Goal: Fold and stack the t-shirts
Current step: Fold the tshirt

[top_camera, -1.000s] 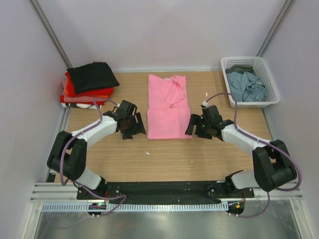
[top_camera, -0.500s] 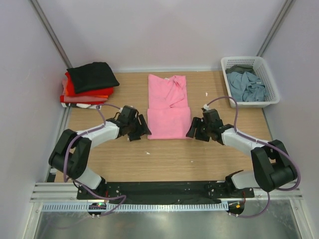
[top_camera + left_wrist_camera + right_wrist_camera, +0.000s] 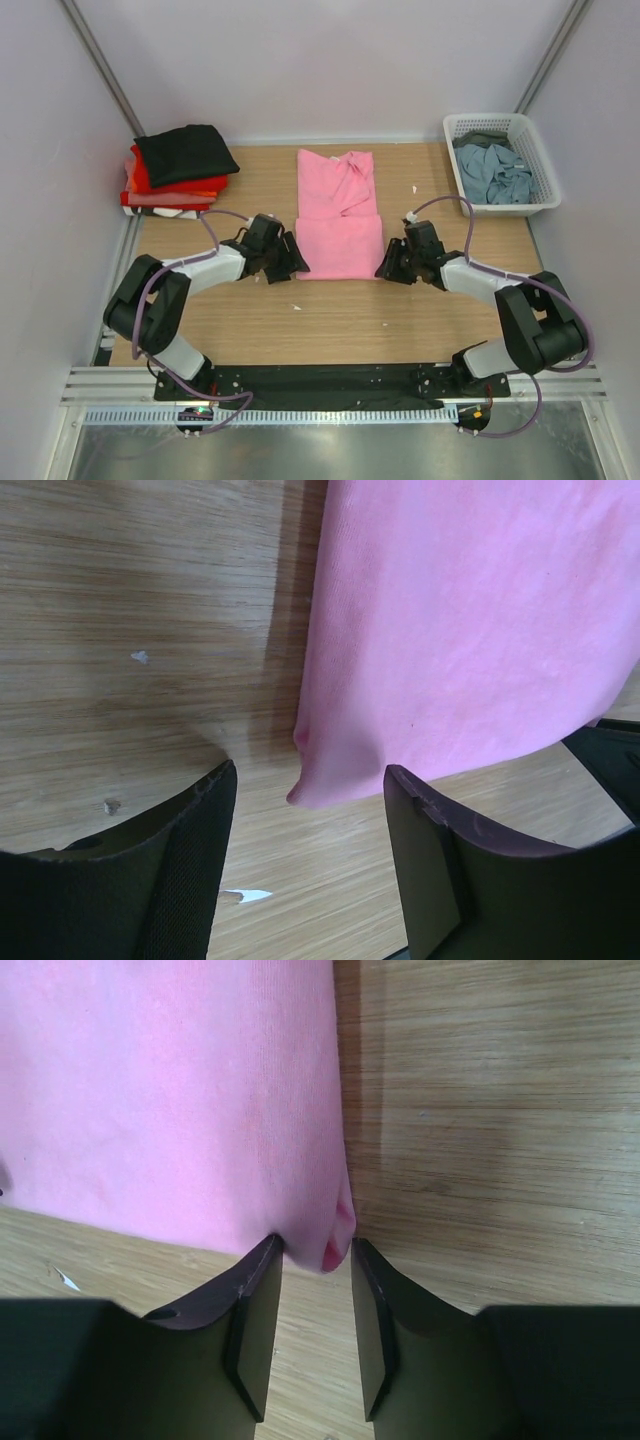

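The bright pink t-shirt (image 3: 338, 215) lies folded lengthwise as a long strip at the table's middle. My left gripper (image 3: 292, 262) is open at its near left corner; in the left wrist view the corner (image 3: 320, 780) sits between the wide-apart fingers (image 3: 190, 860), touching neither. My right gripper (image 3: 385, 262) is at the near right corner. In the right wrist view its jaws stand narrowly apart (image 3: 315, 1250) with the pink corner (image 3: 335, 1230) between the tips. Black (image 3: 185, 152), red (image 3: 145, 178) and orange (image 3: 175, 195) shirts are stacked at the back left.
A white lattice basket (image 3: 500, 122) at the back right holds a grey-blue shirt (image 3: 495, 172) and a dark olive one (image 3: 485, 140). Small white scraps lie on the wood (image 3: 245, 894). Grey walls enclose the table.
The left gripper has moved inward to the pink shirt's near left corner. The right gripper's jaws have narrowed around its corner. The shirt has not moved.
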